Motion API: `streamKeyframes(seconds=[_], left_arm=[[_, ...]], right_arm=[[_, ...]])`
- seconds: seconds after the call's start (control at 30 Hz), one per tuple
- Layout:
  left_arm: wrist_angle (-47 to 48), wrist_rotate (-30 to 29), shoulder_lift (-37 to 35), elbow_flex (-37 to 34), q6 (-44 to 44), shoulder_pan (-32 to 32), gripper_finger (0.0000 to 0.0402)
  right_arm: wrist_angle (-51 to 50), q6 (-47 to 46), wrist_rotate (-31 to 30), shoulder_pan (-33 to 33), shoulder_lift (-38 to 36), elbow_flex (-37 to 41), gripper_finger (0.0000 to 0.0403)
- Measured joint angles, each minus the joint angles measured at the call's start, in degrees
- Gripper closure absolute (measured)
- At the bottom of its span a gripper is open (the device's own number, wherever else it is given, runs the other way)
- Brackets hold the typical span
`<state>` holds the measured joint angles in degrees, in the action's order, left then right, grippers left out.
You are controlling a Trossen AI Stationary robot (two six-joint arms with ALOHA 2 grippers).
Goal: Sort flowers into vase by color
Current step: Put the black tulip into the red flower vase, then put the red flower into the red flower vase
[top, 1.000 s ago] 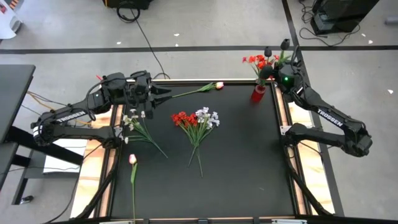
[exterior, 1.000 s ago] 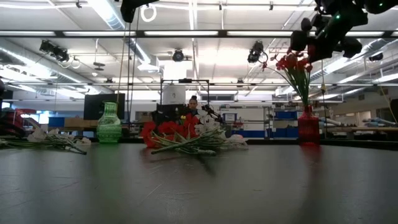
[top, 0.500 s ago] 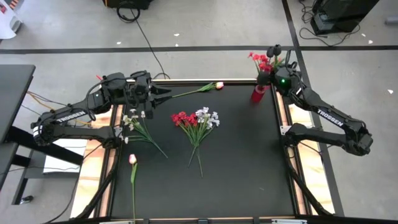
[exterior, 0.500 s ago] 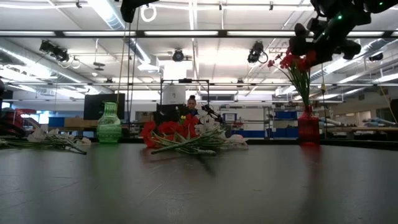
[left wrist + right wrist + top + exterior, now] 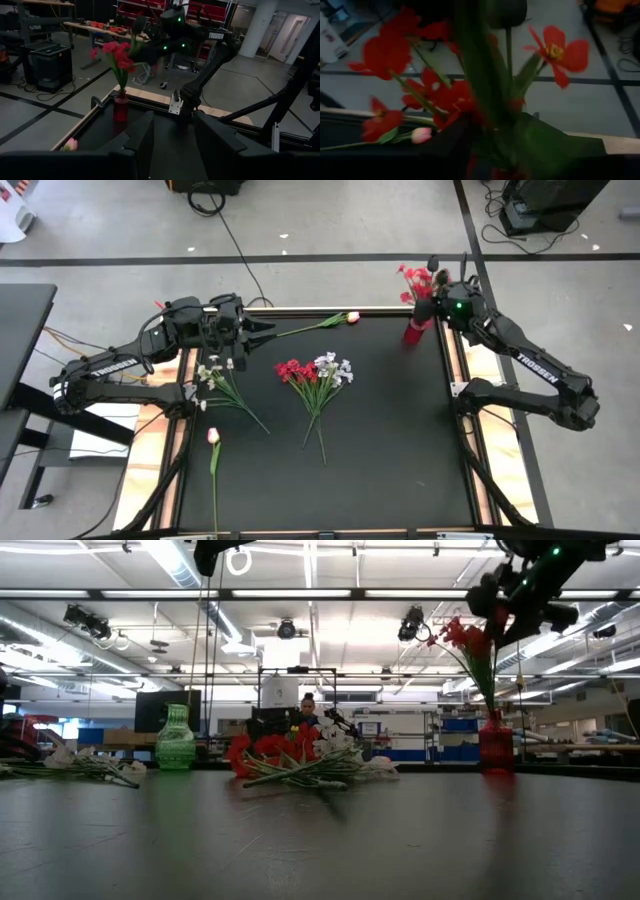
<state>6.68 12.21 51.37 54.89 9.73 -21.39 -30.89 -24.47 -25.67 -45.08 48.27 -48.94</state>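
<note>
Right gripper (image 5: 437, 272) above red vase (image 5: 415, 330), jaws open among red flowers (image 5: 416, 279) standing in it. Left gripper (image 5: 268, 330) well left of vase, jaws parted, empty.

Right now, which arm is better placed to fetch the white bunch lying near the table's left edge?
Left, probably. The left gripper hovers just beyond the white bunch, jaws open and empty. The right gripper is across the table at the red vase, among red flowers.
</note>
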Motion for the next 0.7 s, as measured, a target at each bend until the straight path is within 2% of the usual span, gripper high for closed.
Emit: streamKeyframes(seconds=[0.43, 0.7], left_arm=[[0.0, -0.01, -0.01, 0.0, 0.01, 0.0, 0.0256], [0.0, -0.01, 0.0, -0.01, 0.0, 0.0, 0.0256]], right_arm=[[-14.56, -1.07, -0.18, 0.0, -0.05, -14.09, 0.0221], [-13.92, 1.49, 2.77, 1.46, -2.3, -21.9, 0.0221]])
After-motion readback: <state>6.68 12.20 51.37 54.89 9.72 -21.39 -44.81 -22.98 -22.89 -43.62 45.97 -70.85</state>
